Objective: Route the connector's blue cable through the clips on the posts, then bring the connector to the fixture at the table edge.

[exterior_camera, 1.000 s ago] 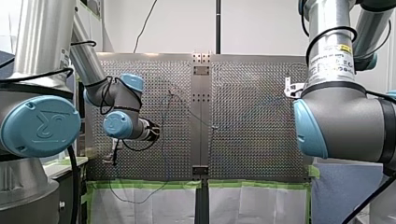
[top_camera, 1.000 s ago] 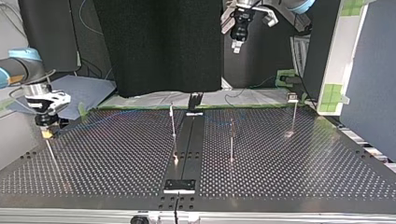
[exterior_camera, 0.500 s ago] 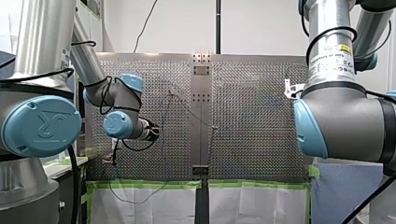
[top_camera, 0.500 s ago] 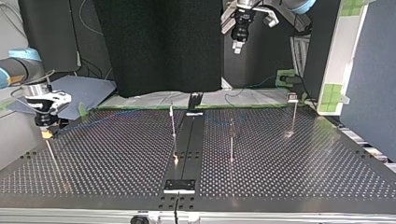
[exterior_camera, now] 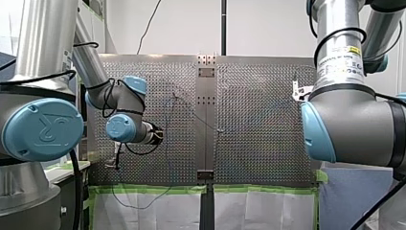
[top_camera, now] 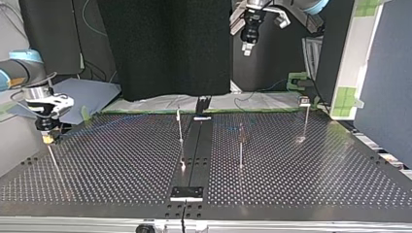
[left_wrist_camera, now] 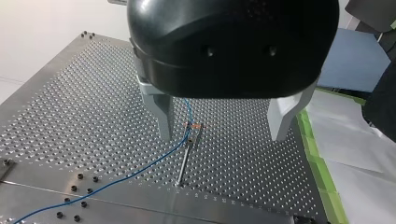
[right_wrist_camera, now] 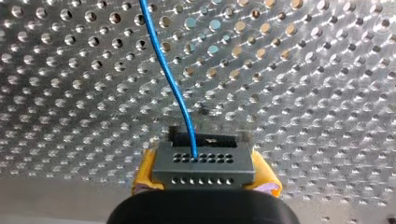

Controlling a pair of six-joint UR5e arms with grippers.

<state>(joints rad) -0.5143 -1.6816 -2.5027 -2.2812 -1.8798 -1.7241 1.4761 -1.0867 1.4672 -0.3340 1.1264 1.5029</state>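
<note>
In the right wrist view, a grey connector (right_wrist_camera: pixel 203 163) sits between the yellow pads (right_wrist_camera: pixel 144 175) of my right gripper (right_wrist_camera: pixel 205 179), which is shut on it. The blue cable (right_wrist_camera: pixel 170 79) runs from the connector out over the perforated table. In the top view my right gripper (top_camera: pixel 47 138) hangs low at the left, just above a thin post (top_camera: pixel 52 158). My left gripper (left_wrist_camera: pixel 224 126) hangs high with its metal fingers (left_wrist_camera: pixel 162 114) open and nothing between them. Below it, the cable (left_wrist_camera: pixel 140 170) passes a clipped post (left_wrist_camera: pixel 187 151). In the top view my left gripper (top_camera: pixel 248 46) is at the top.
Three more thin posts stand on the table in the top view: one by the centre rail (top_camera: pixel 180 128), one further right (top_camera: pixel 241 145) and one at the far right (top_camera: pixel 306 119). A dark rail (top_camera: pixel 194 155) runs down the middle to a plate (top_camera: pixel 186 193) at the near edge.
My right gripper has held still with the connector. The left arm has held still.
</note>
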